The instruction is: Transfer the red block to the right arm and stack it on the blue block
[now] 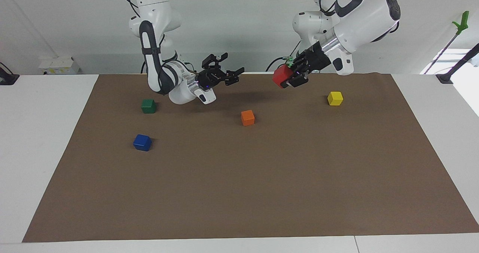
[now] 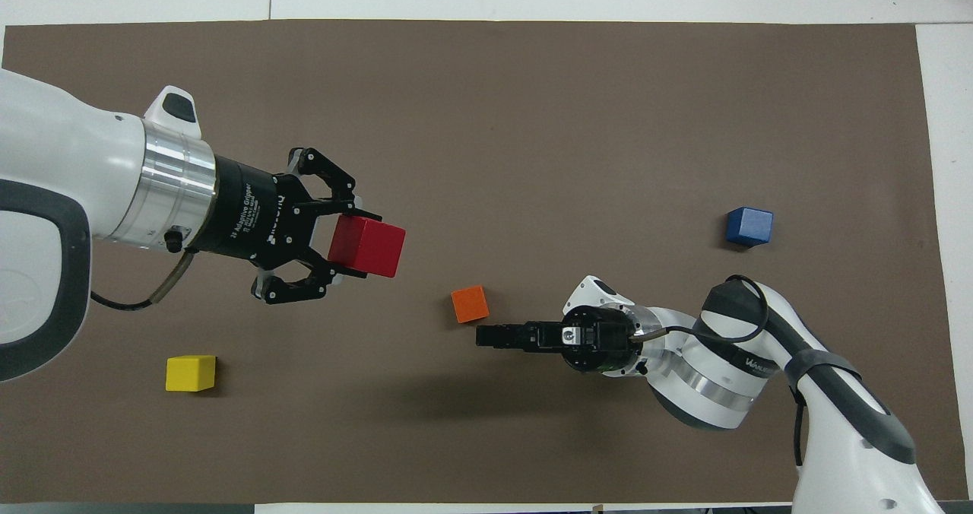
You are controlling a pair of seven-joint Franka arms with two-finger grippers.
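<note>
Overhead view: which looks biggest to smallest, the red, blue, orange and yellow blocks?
1. Red block, largest, but it is held up nearer the camera by the left gripper.
2. Yellow block and blue block, about alike.
3. Orange block, slightly smallest.

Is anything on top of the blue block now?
No. The blue block has a bare top in both views. The red block is in the left pincer, up in the air, not over it.
</note>
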